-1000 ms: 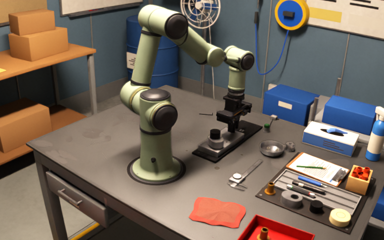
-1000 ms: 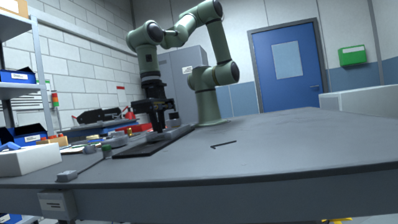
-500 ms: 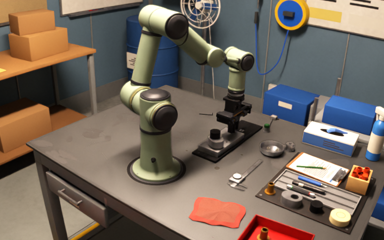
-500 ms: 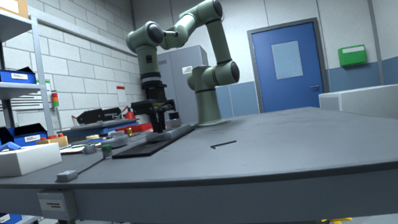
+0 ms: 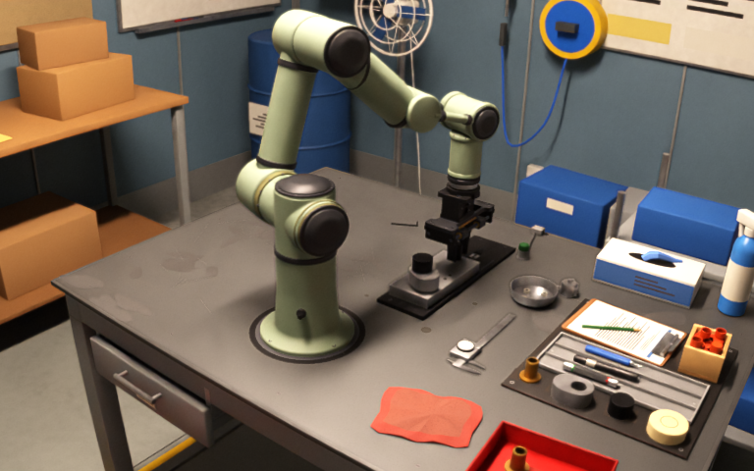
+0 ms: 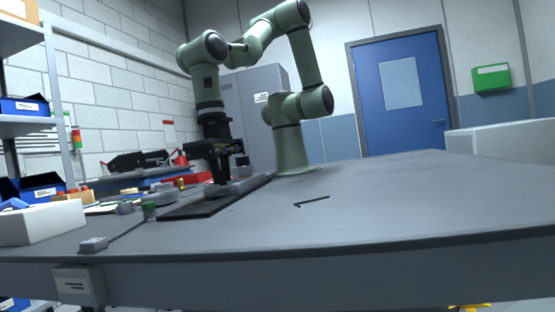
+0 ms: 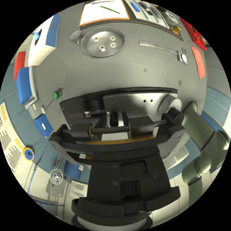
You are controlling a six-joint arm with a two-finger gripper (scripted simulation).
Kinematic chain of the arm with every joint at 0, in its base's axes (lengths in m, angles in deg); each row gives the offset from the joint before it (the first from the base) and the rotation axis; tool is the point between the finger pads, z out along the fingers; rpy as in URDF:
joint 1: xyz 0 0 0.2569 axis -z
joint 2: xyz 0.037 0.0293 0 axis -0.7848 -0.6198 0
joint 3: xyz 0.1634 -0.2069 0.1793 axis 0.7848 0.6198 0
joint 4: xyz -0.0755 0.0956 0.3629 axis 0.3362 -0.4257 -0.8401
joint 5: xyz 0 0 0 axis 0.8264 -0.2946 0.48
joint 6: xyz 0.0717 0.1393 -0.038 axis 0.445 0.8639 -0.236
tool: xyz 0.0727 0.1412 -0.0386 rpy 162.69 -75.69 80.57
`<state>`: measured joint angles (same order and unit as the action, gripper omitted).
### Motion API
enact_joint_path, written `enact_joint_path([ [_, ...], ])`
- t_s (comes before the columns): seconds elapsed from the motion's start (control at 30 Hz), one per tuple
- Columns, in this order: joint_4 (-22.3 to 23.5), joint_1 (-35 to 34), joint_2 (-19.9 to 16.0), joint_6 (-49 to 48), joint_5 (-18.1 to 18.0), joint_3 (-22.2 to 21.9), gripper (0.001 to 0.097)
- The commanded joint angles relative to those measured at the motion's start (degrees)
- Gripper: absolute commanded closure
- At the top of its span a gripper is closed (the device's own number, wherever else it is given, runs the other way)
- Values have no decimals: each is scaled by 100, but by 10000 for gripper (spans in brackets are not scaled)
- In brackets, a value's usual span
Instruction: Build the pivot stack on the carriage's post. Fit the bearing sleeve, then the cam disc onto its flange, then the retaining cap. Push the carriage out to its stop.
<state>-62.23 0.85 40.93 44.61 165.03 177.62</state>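
Note:
My gripper (image 5: 457, 252) (image 6: 221, 180) (image 7: 116, 119) points straight down at the far end of the grey carriage (image 5: 439, 277) (image 6: 236, 185), and it holds nothing, with its fingers partly open. The carriage sits on a black base plate (image 5: 447, 276) (image 6: 208, 201). On the near end of the carriage stands the stack: a grey cam disc (image 5: 423, 279) with a black retaining cap (image 5: 422, 262) (image 6: 242, 161) on top. The bearing sleeve under them is hidden. In the wrist camera the stack shows at the right end of the carriage (image 7: 174, 107).
Behind the carriage a blue box (image 5: 567, 204) stands at the table's back edge. A green button (image 5: 523, 247) and a metal dish (image 5: 534, 290) lie to the right. Further right is a parts mat (image 5: 617, 383) with spare pieces. A hex key (image 5: 404, 224) lies to the left.

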Motion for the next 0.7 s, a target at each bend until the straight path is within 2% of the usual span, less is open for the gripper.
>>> enact_joint_path([
  [0.0, 0, 0, 5, 0, 0, -8, 533],
  [0.17, 0, 0, 4, 0, 0, -8, 538],
  [0.67, 0, 0, 4, 0, 0, -8, 838],
])
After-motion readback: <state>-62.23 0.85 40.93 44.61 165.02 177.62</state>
